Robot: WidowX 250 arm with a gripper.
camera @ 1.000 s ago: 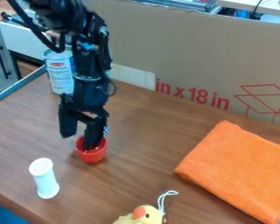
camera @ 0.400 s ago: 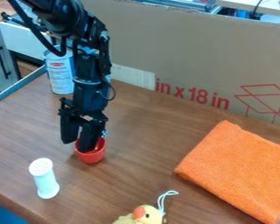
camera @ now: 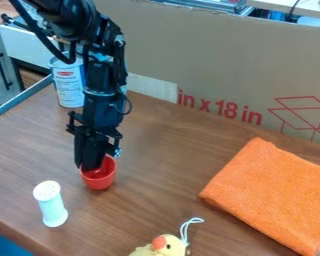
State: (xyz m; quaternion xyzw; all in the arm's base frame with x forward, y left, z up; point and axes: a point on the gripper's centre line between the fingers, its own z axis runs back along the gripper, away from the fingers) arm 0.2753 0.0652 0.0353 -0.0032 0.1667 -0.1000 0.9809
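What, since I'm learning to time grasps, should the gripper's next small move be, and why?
Probably a slight lift straight up: the gripper looks closed on the red cup's rim, the cup seems to rest on the wooden table, and the white shaker stands nearby.

Brn wood tbl (camera: 164,172), red cup (camera: 98,182), wht shaker (camera: 51,204), folded orange cloth (camera: 273,195), yel duck toy (camera: 161,246), wht/blue can (camera: 68,86) nr back

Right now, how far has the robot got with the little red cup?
Already done: the gripper has reached the red cup, and its fingers are close together. In hand: it seems to be pinching the cup's rim on one side. Probably left: any lifting or moving, because the cup still looks low down at the table. I can't tell where it would go.
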